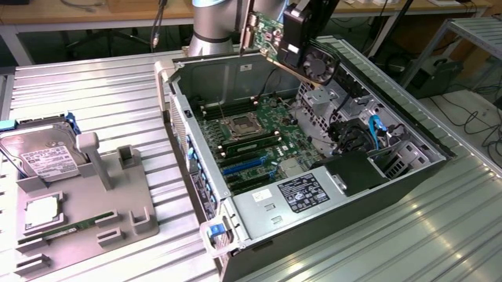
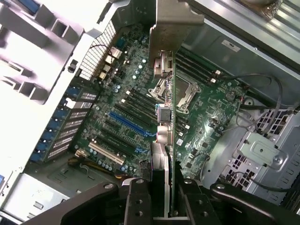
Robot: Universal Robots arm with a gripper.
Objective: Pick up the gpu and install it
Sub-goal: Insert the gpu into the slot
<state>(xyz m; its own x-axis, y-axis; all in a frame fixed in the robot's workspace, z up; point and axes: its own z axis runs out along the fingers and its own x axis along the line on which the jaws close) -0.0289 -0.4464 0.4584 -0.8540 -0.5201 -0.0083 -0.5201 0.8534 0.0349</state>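
Fingers (image 2: 138, 204) clamp the gpu (image 2: 165, 112) edge-on between them, above the motherboard (image 2: 211, 123).

arm (image 1: 210, 26): grey column upright at rear | gripper (image 1: 298, 41): raised, pointing down, slightly tilted | fingers (image 2: 138, 199): clamped one each side of gpu (image 2: 169, 117), card edge-on between them

The claw (image 2: 165, 202) grips the gpu (image 2: 163, 133) edge-on, over the green motherboard (image 2: 117, 112).

Robotics lab being shown: open computer case (image 1: 223, 76) being kept on ribbed metal bench (image 1: 94, 88), robot arm (image 1: 213, 23) and wooden desks (image 1: 79, 14) beyond the case, grey parts fixture (image 1: 117, 220) beside it.
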